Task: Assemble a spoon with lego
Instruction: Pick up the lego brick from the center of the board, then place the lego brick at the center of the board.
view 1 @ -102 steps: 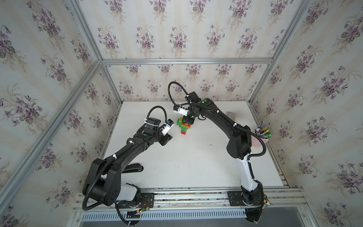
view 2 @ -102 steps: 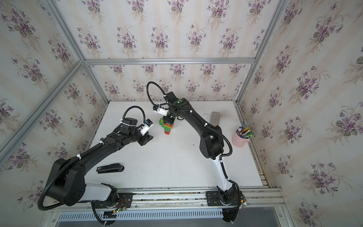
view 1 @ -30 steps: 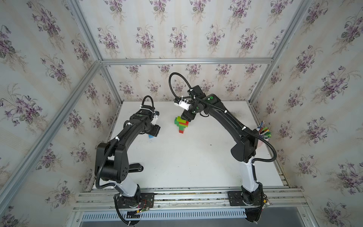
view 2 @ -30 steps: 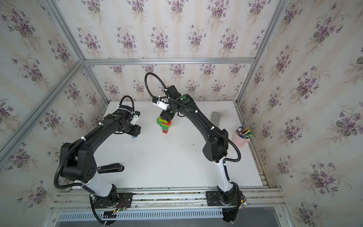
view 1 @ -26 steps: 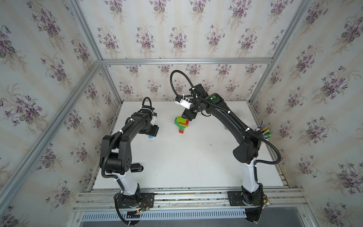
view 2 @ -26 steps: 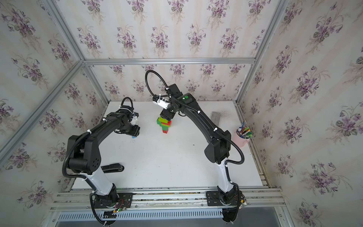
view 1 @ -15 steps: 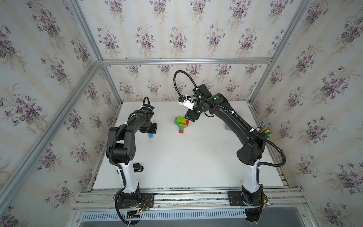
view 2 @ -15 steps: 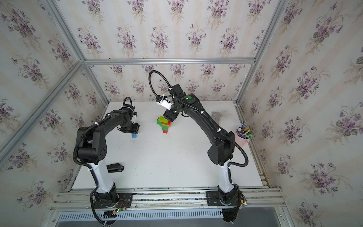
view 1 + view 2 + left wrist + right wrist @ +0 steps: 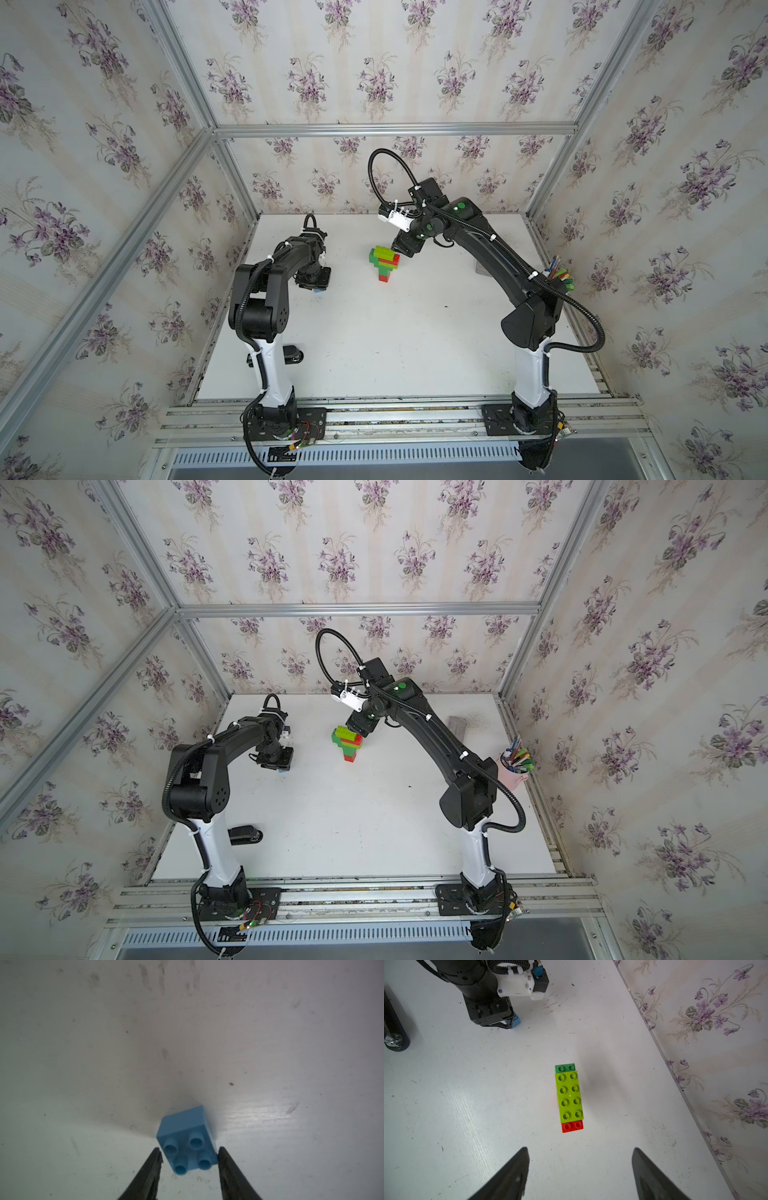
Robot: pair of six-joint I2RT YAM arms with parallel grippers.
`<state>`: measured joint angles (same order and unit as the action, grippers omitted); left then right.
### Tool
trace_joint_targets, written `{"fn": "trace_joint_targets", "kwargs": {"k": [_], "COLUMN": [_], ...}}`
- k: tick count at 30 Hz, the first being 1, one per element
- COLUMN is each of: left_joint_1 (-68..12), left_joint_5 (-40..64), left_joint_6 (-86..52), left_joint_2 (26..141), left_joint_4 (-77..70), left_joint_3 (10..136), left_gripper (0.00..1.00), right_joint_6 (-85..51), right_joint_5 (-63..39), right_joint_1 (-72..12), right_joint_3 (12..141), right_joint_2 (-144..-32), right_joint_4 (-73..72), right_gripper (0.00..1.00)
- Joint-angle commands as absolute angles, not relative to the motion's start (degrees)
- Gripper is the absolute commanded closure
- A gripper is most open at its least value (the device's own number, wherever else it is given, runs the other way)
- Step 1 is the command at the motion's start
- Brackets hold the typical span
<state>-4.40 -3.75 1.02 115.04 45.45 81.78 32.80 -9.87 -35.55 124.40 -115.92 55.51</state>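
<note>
The spoon [image 9: 384, 262] [image 9: 348, 742] stands on the white table as a stack of lime, red and green lego. From above, the right wrist view shows its lime top [image 9: 570, 1097] with a green end and a red end. My right gripper [image 9: 580, 1153] [image 9: 405, 249] hangs open just to the right of and above it, holding nothing. A small blue brick [image 9: 185, 1142] [image 9: 318, 290] [image 9: 283, 771] sits studs up on the table to the left. My left gripper [image 9: 189, 1153] [image 9: 282, 762] has closed in on it, one pad touching and the other a hair off.
A pink cup of pens [image 9: 515, 771] stands at the right edge. A grey block [image 9: 457, 725] lies at the back right. A black stapler-like object [image 9: 291, 355] [image 9: 245, 833] lies near the left arm's base. The flowered walls enclose the table [image 9: 395, 332].
My left arm has folded back while its gripper came down over the blue brick, and its jaws have narrowed onto it. My right gripper has drawn up and back from the spoon.
</note>
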Motion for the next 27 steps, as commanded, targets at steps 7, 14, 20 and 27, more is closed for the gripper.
{"fn": "trace_joint_targets", "kwargs": {"k": [7,14,20,27], "left_joint_1": [-4.9,-7.1,-13.7,-21.7], "left_joint_5": [-2.1,-1.4,-1.3,-2.0], "left_joint_6": [1.6,1.7,-1.6,-7.0], "left_joint_2": [113.5,110.8,105.7,100.2], "left_joint_4": [45.3,43.7,43.5,41.0], "left_joint_3": [80.0,76.8,71.4,64.4], "left_gripper": [0.7,0.75,0.73,0.65], "right_joint_6": [32.3,32.2,31.6,30.3], "right_joint_5": [-9.7,-9.6,-10.6,-11.9], "right_joint_1": [-35.4,-35.2,-35.3,-35.1], "right_joint_3": [119.3,107.7,97.5,85.1], "right_joint_2": [-112.3,-106.1,-99.9,-91.0], "right_joint_4": [55.3,49.3,43.6,36.6], "right_gripper": [0.23,0.24,0.24,0.24]}}
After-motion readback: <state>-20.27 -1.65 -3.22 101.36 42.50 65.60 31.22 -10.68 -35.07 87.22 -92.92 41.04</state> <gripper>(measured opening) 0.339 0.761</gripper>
